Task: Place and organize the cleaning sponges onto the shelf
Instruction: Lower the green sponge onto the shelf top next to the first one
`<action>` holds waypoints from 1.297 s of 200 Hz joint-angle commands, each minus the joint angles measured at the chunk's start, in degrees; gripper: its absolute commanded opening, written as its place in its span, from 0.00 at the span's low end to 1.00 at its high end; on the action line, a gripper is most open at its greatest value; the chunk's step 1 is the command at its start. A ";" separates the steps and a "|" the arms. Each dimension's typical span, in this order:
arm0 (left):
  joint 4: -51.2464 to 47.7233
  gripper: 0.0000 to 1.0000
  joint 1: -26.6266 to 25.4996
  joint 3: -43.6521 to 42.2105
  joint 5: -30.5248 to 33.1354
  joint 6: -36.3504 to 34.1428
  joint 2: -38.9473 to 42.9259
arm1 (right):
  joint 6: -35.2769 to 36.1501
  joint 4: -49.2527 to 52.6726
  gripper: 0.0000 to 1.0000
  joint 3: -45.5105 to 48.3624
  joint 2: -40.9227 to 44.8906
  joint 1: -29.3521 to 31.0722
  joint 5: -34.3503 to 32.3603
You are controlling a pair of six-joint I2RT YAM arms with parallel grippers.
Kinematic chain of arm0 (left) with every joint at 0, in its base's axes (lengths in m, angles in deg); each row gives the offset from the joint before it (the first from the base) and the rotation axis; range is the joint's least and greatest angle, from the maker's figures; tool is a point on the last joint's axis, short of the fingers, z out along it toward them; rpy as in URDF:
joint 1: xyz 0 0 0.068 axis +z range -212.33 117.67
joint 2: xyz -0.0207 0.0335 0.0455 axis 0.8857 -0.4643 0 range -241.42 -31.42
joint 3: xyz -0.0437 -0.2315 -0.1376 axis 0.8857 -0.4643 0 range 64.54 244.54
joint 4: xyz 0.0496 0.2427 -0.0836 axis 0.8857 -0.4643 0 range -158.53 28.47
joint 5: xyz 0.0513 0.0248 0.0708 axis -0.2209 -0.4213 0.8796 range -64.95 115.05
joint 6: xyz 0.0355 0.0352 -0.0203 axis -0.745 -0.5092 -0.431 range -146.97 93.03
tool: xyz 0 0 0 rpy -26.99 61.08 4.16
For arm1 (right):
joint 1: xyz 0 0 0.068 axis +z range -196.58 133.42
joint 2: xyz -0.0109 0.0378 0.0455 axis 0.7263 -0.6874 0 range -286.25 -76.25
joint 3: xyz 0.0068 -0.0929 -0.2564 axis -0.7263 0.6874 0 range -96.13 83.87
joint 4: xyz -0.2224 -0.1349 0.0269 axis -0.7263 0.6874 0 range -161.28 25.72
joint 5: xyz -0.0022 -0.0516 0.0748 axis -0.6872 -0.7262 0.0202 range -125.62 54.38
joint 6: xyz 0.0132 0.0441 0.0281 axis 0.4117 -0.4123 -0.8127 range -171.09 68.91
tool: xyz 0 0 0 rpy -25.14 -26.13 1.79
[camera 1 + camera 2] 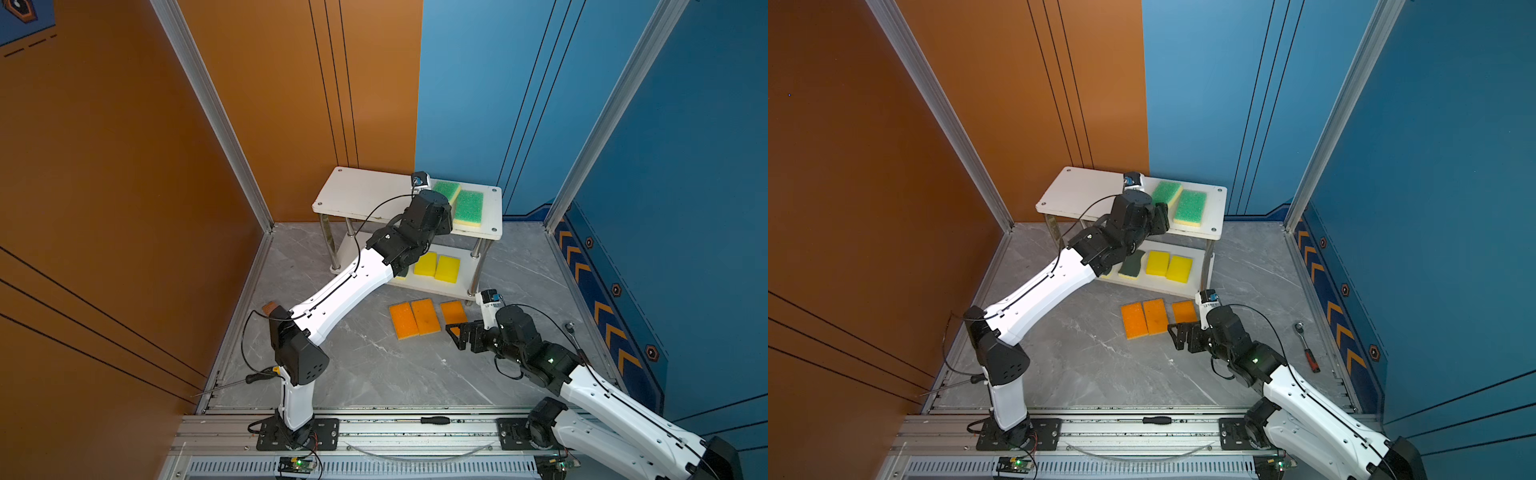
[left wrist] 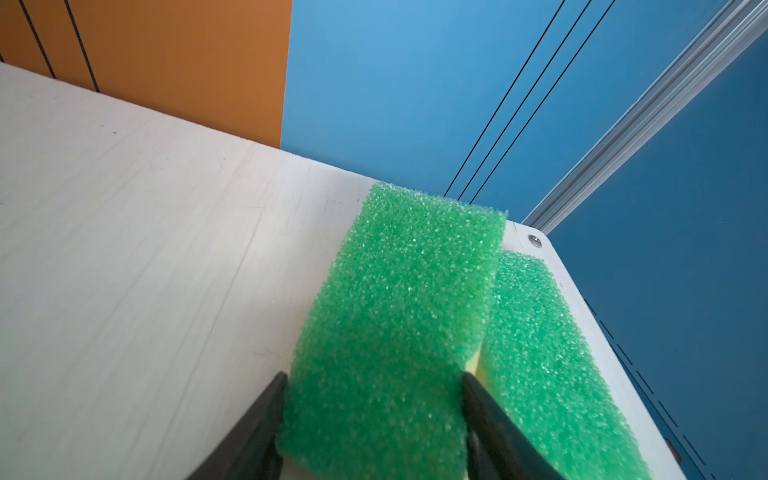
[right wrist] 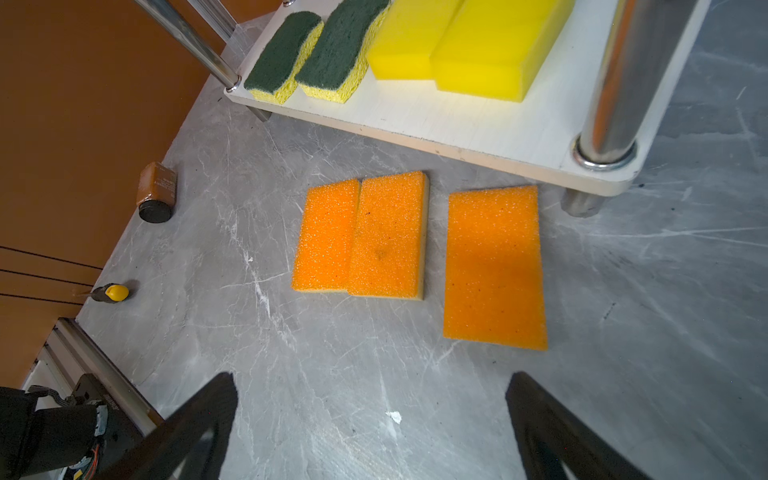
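Green sponge (image 2: 399, 291) — pinched by left end effector (image 2: 374, 376) reaching over shelf (image 2: 124, 208) | right end effector (image 3: 372, 378) spread

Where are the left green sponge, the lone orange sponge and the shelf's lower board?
Left green sponge (image 2: 395, 316): left wrist view, green top.
Lone orange sponge (image 3: 494, 266): right wrist view, orange top.
Lower board (image 3: 457, 120): right wrist view, bare front strip.

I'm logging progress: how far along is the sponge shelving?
Done: two yellow sponges and two dark-green sponges on the lower board, one light-green sponge on the top board. In hand: the left gripper grips the second light-green sponge there. Left: three orange sponges on the tabletop, before the open right gripper.
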 commanded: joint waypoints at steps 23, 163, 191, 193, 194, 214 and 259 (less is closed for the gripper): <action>-0.60 0.62 0.80 -0.01 0.14 0.67 -1.51 | 0.56 1.77 1.00 0.57 0.66 -0.27 -0.33; 1.27 0.60 -0.76 -0.98 5.41 -2.98 0.54 | 0.65 1.82 1.00 0.90 1.00 -0.74 -0.04; 1.27 0.60 -1.86 -0.33 8.55 -5.32 0.50 | 0.52 1.88 1.00 1.16 1.49 -0.83 -0.06; 1.27 0.60 -1.95 -0.29 8.80 -5.46 0.40 | 0.51 1.87 1.00 1.16 1.46 -0.82 -0.08; 1.27 0.60 -1.98 -0.25 8.95 -5.59 0.41 | 0.51 1.87 1.00 1.17 1.46 -0.83 -0.06; 1.27 0.61 -2.68 0.24 11.59 -7.23 0.27 | 0.52 1.87 1.00 1.35 1.72 -0.93 -0.11; 0.92 0.62 -2.80 0.40 13.38 -7.73 -0.10 | 0.51 1.87 1.00 1.45 1.81 -1.04 0.00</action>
